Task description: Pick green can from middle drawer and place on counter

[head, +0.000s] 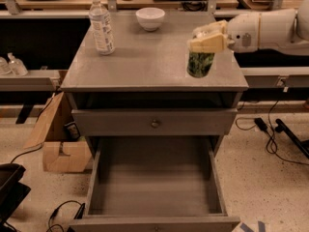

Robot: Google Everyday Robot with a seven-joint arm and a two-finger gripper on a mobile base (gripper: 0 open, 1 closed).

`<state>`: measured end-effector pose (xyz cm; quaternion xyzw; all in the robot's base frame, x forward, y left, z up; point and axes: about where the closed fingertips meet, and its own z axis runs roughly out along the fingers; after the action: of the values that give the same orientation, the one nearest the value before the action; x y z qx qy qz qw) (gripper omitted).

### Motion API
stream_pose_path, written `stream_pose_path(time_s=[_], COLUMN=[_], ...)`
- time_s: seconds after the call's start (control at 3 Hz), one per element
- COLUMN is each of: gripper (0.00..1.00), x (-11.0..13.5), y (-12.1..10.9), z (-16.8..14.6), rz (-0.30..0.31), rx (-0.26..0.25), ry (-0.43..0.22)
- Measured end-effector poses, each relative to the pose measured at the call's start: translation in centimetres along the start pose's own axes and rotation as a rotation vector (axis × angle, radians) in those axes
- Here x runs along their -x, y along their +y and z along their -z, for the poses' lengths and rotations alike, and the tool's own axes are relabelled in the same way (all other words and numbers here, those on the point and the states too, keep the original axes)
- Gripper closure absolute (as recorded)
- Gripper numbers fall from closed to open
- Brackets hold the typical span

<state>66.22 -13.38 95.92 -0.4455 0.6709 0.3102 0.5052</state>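
Note:
The green can [200,64] hangs upright from my gripper [207,41], which is shut on its top. The can is at the counter's [145,62] right front part, just at or barely above the surface. My white arm reaches in from the right edge. The middle drawer [154,182] is pulled out below and its tray holds nothing.
A clear water bottle [101,25] stands at the counter's left rear. A white bowl [150,18] sits at the rear centre. A shut drawer front with a round knob [155,123] is above the open drawer. A cardboard box [58,139] and cables lie on the floor.

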Motion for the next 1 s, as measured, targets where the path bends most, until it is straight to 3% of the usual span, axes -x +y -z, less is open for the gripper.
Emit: stream_pose_path(time_s=[0.33, 0.67, 1.0], gripper=[1.00, 1.00, 1.00], x=[1.1, 0.4, -2.4], y=[-4.4, -6.0, -6.6], z=[-5.1, -8.5, -11.9], rz=[-0.068, -0.100, -0.097], rx=[-0.022, -0.021, 0.007], ry=[0.024, 0.046, 0.054])
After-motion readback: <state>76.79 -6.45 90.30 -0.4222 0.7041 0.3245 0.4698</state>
